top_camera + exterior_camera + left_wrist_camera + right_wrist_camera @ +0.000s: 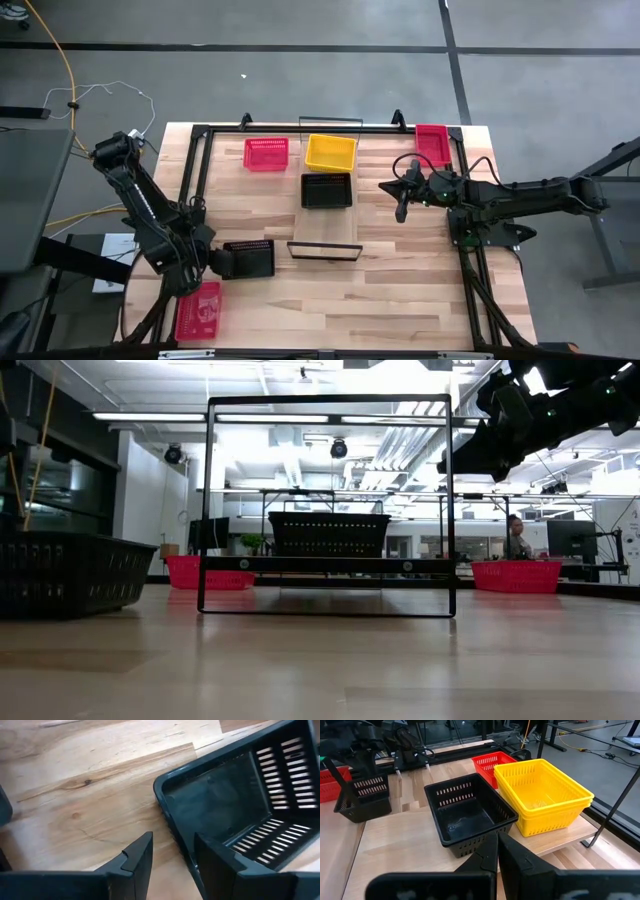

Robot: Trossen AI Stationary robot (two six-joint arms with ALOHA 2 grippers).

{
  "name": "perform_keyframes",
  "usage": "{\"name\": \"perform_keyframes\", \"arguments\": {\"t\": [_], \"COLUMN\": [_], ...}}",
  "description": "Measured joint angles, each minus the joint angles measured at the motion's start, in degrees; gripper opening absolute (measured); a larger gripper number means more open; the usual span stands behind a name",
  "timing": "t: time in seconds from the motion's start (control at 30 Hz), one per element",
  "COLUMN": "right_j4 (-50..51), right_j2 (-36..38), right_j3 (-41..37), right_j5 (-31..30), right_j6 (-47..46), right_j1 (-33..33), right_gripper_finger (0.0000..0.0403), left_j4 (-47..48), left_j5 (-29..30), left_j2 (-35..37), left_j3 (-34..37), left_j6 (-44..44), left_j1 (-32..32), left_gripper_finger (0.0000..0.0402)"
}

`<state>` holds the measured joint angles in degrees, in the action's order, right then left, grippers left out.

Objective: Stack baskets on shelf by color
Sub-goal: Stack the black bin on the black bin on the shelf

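A black basket (250,258) rests on the tabletop near the left edge; it also shows in the left wrist view (240,800). My left gripper (172,840) is open, with one finger outside its short end wall and one inside. The shelf (325,225) lies mid-table and carries a yellow basket stack (330,152) and a black basket (326,190). My right gripper (497,837) is shut and empty. It hovers right of the shelf (400,205), looking at that black basket (467,815) and the yellow baskets (545,795). My left gripper straddles the black basket's short end wall (172,827), coming slanting from above on the table's left side, one finger (215,860) inside and one (137,860) outside. Whether either finger touches the wall, I cannot tell. The basket sits on the table.
Red baskets lie on the tabletop: one left of the shelf (265,153), one at the far right corner (433,143), one at the near left edge (197,310). A black frame (195,170) runs around the table's sides. Bare wood (400,290) spans the near right.
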<state>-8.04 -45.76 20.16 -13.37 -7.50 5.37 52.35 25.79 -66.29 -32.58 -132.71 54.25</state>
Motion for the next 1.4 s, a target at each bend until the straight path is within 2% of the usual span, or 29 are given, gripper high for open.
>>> {"name": "perform_keyframes", "arguments": {"t": [0.37,0.5,0.67,0.9,1.07,1.2,1.3,1.33,1.4], "right_j4": [0.03,0.05,0.05,0.21,0.5,0.53,0.51,0.52,0.51], "right_j2": [0.0,0.02,0.0,0.0,0.0,0.0,0.0,0.0,0.0], "right_j3": [0.0,0.0,0.0,0.0,0.0,0.0,0.0,0.0,0.0], "right_j5": [-0.02,-0.02,-0.02,-0.1,-0.17,-0.17,-0.17,-0.17,-0.17], "right_j6": [0.01,0.02,0.02,0.02,0.46,0.48,0.48,0.48,0.49], "right_j1": [0.02,0.02,0.0,0.01,0.02,0.02,0.02,0.01,0.02], "right_gripper_finger": [0.0,0.0,0.0,0.0,0.0,0.0,0.0,0.0,0.0], "left_j4": [-1.34,-1.31,-0.05,9.85,20.21,29.74,31.09,30.49,27.71], "left_j5": [-0.07,-0.29,2.95,10.75,21.03,37.93,52.01,54.15,54.09], "left_j2": [-3.47,-2.68,0.77,10.42,18.66,22.7,25.16,25.98,26.9], "left_j3": [0.02,0.0,-0.04,-3.14,-10.52,-18.76,-21.72,-21.91,-21.34], "left_j6": [5.36,9.21,13.42,16.79,22.29,27.81,33.8,36.2,40.93], "left_j1": [-3.52,-4.39,-5.22,-5.02,-4.97,-5.55,-8.28,-9.68,-12.96], "left_gripper_finger": [0.0127,0.0089,0.001,0.0004,0.0004,0.0002,0.0001,0.0001,0.0001]}}
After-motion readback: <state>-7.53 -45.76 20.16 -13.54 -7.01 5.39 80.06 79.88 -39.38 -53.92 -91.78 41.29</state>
